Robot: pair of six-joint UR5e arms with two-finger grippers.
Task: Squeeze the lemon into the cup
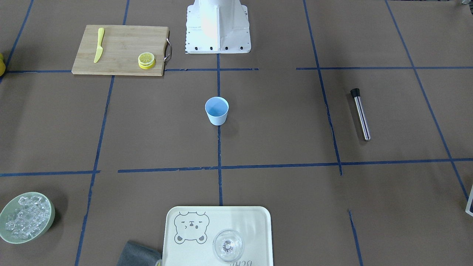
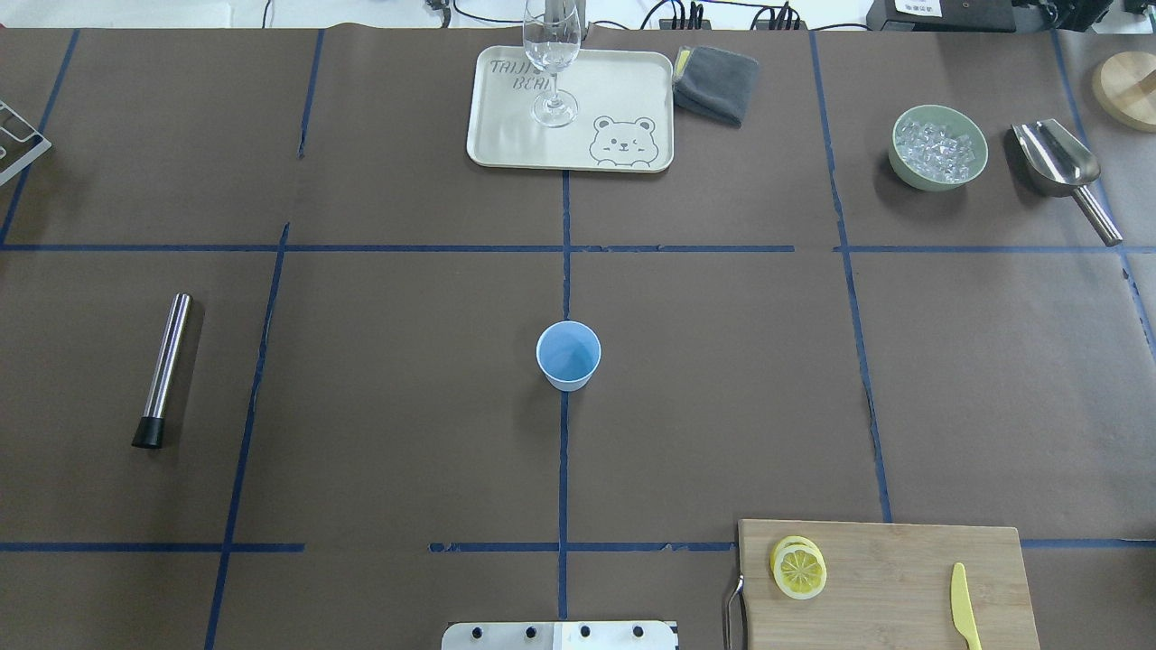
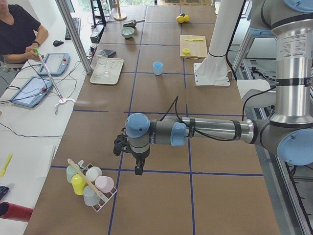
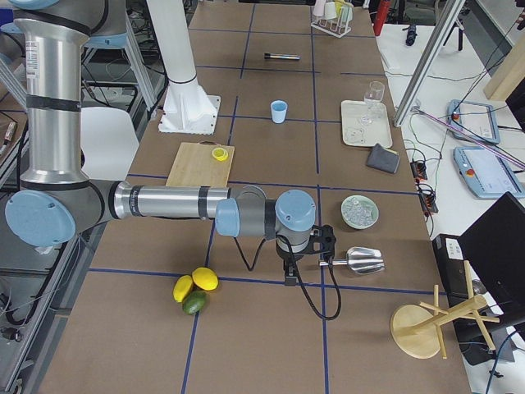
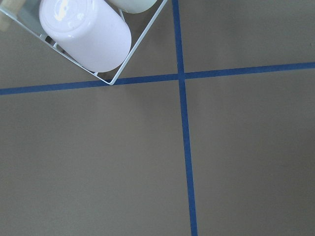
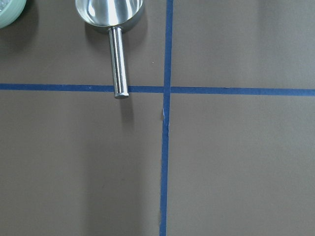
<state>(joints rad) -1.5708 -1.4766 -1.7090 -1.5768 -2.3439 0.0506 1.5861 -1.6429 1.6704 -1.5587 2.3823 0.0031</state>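
Observation:
A stack of thin lemon slices lies on a wooden cutting board on my right side, near the robot base. The light-blue cup stands upright and empty at the table's middle. Neither gripper shows in the overhead or front views. My left gripper hangs over the table's far left end, beside a rack of cups. My right gripper hangs over the far right end, near a steel scoop. I cannot tell whether either is open or shut.
A yellow plastic knife lies on the board. A steel rod lies on the left. At the far edge are a tray with a stemmed glass, a grey cloth and a green bowl of ice.

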